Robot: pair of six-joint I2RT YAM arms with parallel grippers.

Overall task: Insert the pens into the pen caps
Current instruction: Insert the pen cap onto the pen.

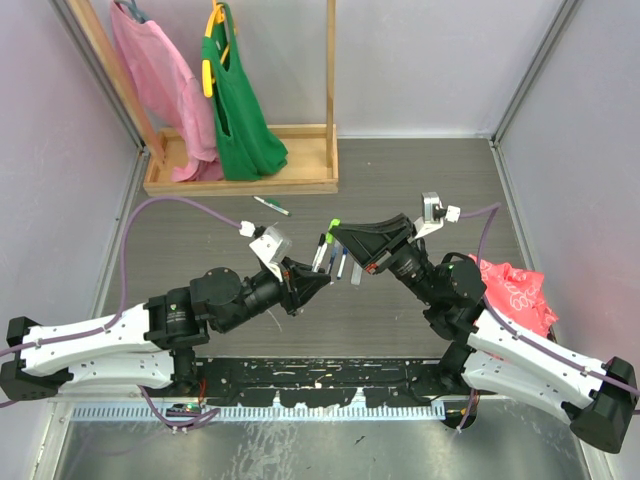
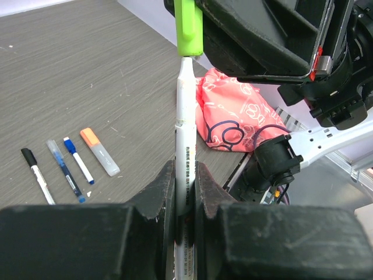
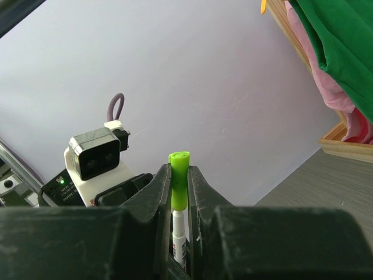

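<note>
Above the table's middle, the left gripper is clamping its jaws tight on the white barrel of a marker pen, pointing its tip away. Just past that tip, the right gripper is pinching a light green cap between nearly closed jaws, mouth facing the pen. The capping step is in hand: the nib is apparently sitting at the cap's mouth, though how deep is hard to tell. The next move, I judge, is calling for a straight push along the pen's axis until the cap seats. Beyond, four more pens are lying side by side on the table, and a green-ended one is lying farther off.
</note>
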